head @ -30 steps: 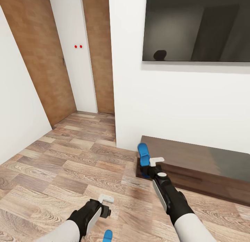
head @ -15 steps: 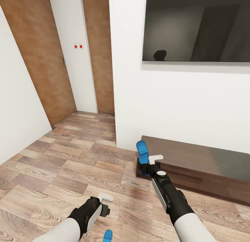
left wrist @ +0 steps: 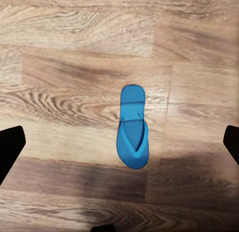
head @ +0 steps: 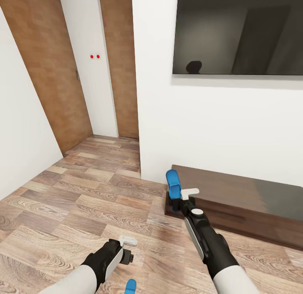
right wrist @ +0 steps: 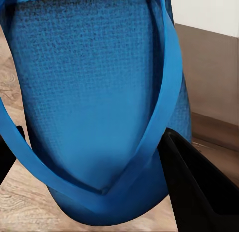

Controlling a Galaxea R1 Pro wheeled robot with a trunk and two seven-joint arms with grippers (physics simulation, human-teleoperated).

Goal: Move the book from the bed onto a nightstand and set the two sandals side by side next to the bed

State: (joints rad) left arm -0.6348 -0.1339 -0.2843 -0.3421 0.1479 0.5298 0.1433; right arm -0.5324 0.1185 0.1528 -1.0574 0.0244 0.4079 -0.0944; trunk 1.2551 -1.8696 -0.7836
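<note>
1. We see the right gripper point(head: 176, 200) raised in front of the robot, jaws closed on a blue sandal point(head: 173, 183) that stands up on end above the near-left corner of the long dark-brown bench point(head: 235, 201).
2. In the right wrist view the held sandal point(right wrist: 94, 92) is close to the camera, sole and blue straps visible, a black finger point(right wrist: 194, 182) pressing against its side.
3. We see the left gripper point(head: 127, 248) low over the wood floor point(head: 75, 201), holding nothing; its jaws stand wide apart, going by the left wrist view, where black fingertips point(left wrist: 10, 147) sit at opposite edges.
4. The second sandal point(left wrist: 133, 126) lies flat on the floor, strap side up, directly under the left gripper and not touching it.
5. In the head view that second sandal point(head: 131, 286) shows as a blue tip at the bottom edge, just right of the left arm.
6. A dark wall screen point(head: 237, 30) hangs above the bench on the white wall point(head: 202, 125).
7. Tan wooden doors point(head: 46, 66) stand at the left, past a short passage, with two red dots point(head: 94, 56) on the wall strip between them.
</note>
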